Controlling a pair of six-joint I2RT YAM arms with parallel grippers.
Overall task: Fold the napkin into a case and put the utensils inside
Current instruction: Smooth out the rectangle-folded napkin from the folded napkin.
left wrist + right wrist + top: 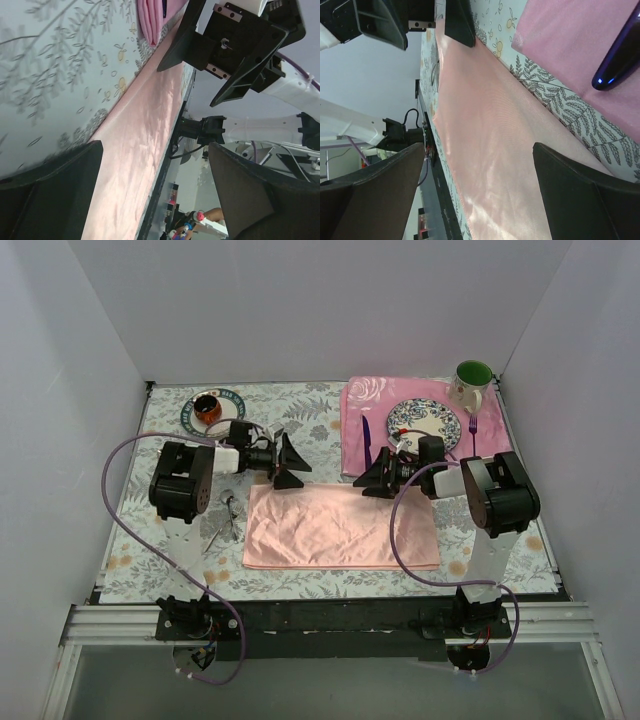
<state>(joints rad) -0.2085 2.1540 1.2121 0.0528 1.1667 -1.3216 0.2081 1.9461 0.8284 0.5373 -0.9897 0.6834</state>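
I see the napkin (340, 527) lying flat as a wide rectangle on the counter (300, 405), in the lower middle of the frame. My left gripper (297, 466) and right gripper (368, 478) both stand wide open and empty, facing each other over its upper edge. I think this is in order to take that edge for a fold. The utensils (229, 512) lie just left of the napkin, not yet inside.

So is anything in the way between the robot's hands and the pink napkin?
Nothing visible is. The left gripper and the right gripper both stand open by the far edge of the napkin, facing each other, and no object lies between either one and the cloth.
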